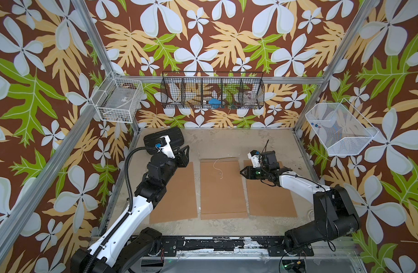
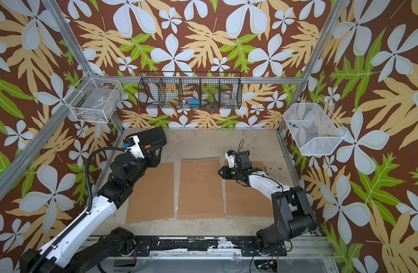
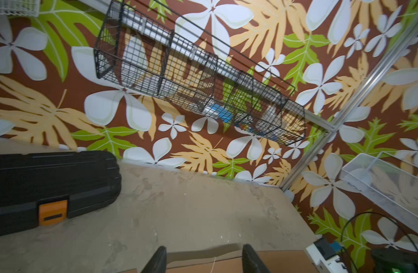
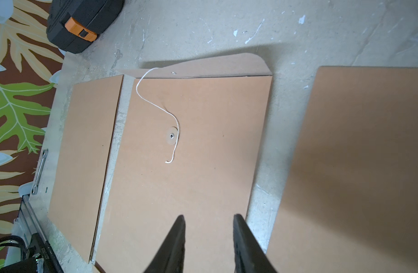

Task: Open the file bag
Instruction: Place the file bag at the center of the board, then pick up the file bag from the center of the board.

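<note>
The file bag [image 1: 223, 189], a brown kraft envelope, lies flat in the middle of the worktop [image 1: 226, 141]. A plain cardboard sheet [image 1: 174, 196] lies just to the left of the bag and a second cardboard sheet [image 1: 269, 201] just to its right, each with a narrow strip of bare worktop between it and the bag. The bag's flap [image 4: 203, 66] is lifted off its face at the end farthest from the arm bases. Its white string [image 4: 156, 106] is loose. It runs from the flap in a slack curve down the bag's face, passes the round fastener disc [image 4: 171, 136] and is not wound around it.

The right claw [image 4: 209, 227] hangs at the bag's right edge, pointing across the bag, its fingers spread with nothing between them. The left claw [image 3: 204, 260] is off the bag's far-left corner, over the far end of the left sheet. It is also spread and empty. A black tool case [image 3: 49, 179] with an orange latch sits beyond that claw, farther from the bag.
</note>
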`<state>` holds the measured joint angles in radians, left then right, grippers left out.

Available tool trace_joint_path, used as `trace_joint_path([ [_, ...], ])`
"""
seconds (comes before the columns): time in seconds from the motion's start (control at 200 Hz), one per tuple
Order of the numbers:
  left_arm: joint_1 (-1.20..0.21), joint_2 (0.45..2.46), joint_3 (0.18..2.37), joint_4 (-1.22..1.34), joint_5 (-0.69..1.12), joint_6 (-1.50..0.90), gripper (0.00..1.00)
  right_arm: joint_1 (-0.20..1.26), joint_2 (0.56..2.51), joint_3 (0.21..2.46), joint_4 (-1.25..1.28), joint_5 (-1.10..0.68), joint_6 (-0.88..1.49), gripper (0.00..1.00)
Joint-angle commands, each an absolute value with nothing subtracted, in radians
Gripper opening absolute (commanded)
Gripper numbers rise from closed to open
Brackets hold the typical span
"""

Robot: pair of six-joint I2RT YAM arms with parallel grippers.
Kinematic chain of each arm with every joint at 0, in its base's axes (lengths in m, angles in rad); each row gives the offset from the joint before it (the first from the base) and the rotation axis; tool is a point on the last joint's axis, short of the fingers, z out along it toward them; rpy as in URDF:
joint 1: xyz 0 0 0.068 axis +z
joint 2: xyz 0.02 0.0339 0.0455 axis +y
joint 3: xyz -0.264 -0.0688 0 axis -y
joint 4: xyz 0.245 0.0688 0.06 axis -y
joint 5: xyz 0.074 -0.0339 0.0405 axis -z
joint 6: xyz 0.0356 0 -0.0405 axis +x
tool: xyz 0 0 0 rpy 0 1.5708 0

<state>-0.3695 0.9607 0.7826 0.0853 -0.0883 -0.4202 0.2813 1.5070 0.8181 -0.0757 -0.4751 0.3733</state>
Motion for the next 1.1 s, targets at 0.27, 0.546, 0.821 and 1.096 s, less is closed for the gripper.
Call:
trace_joint_path([
  [0.27,-0.262,1.101,0.806,-0.286,-0.200,-0.507,0.57,0.443,1.502,0.854,-0.081,-0.480,0.385,0.37],
  [0.546,-0.139,1.239,0.830,-0.380,-0.206,-0.504,0.55,0.569,1.536,0.877,-0.018,-0.548,0.482,0.38],
  [0.821,-0.088,1.381,0.868,-0.438,-0.253,-0.485,0.55,0.688,1.593,0.920,-0.007,-0.550,0.584,0.39],
  [1.096,-0.025,1.482,0.872,-0.423,-0.200,-0.489,0.55,0.762,1.727,0.971,0.052,-0.560,0.696,0.39],
])
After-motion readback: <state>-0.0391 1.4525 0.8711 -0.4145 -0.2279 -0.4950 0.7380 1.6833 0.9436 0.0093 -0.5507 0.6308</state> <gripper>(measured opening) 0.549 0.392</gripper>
